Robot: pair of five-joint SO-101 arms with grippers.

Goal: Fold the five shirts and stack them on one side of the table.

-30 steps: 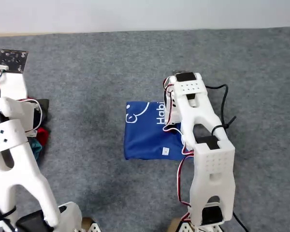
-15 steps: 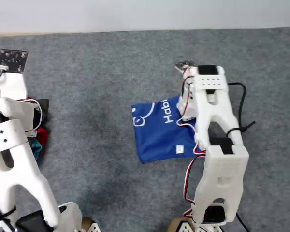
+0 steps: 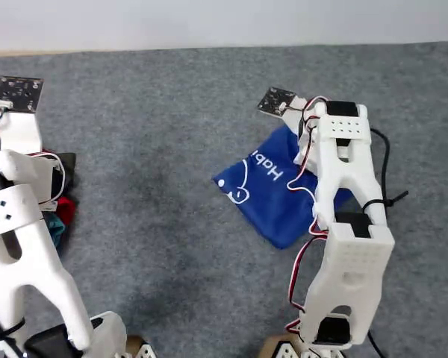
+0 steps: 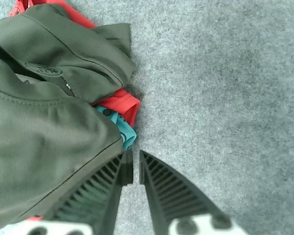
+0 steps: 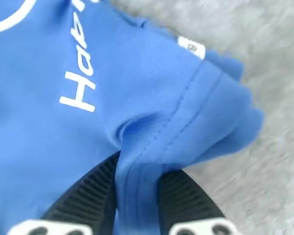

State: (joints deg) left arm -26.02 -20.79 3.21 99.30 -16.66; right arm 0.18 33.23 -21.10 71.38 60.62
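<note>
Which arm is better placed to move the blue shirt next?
Right, most likely: the right tool is shut on the blue shirt, while the left tool hangs shut and empty beside the pile of shirts.

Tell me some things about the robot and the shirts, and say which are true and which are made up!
1. The right gripper pinches the blue shirt. True.
2. The blue shirt has black writing. False: the writing is white.
3. A dark green shirt lies on top of a red shirt. True.
4. The blue shirt rests on the dark green shirt. False: it lies apart from it, on the grey table.
</note>
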